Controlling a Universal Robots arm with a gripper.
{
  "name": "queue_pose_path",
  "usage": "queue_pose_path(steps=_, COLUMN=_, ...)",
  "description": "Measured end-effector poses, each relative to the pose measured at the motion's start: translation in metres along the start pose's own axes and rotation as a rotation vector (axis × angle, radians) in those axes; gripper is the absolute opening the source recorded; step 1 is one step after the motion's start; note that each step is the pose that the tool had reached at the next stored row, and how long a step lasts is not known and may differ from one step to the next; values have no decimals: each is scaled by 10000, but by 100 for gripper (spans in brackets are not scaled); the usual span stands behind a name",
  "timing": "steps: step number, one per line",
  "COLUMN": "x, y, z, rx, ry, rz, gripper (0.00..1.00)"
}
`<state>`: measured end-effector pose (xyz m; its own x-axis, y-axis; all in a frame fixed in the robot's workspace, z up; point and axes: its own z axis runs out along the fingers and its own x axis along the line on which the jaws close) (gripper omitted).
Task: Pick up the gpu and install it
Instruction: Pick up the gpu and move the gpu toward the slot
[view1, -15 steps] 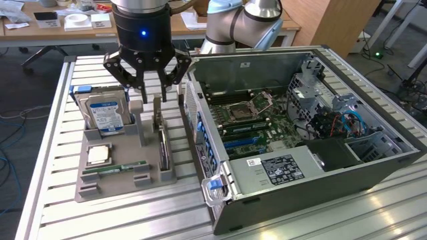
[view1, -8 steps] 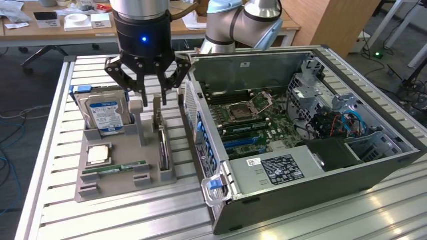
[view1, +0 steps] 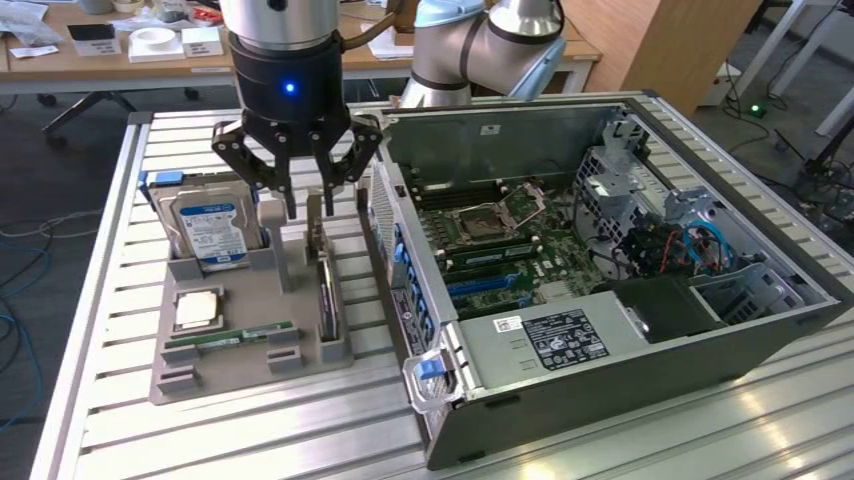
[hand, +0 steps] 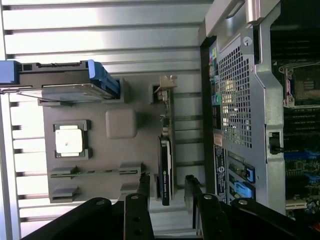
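dark gpu (hand: 165, 170) stands on edge straight below the gripper (hand: 167, 181), between its spread, empty fingers (hand: 143, 187), long axis across their closing line.

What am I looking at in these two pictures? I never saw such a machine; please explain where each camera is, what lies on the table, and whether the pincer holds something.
This is a robot arm with a pincer at its end. One picture comes from a camera apart from the arm; the other from a camera on its wrist, looking past the pincer. On the metal table sits a gray holder with computer parts: a hard drive, a processor chip, a memory stick and the gpu, a thin card standing on edge. At the exterior view's right lies an open computer case. The pincer is open, one finger on each side of the gpu, and holds nothing.
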<state>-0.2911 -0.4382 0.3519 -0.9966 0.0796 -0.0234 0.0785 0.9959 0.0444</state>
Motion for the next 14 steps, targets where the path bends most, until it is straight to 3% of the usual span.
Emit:
queue_pose_path(steps=8, x=1, y=-1, z=18, rx=-1, ry=0, rz=0, gripper=42)
queue_pose_path(steps=14, x=3, y=-6, z=121, rx=0, ry=-1, rz=0, gripper=42)
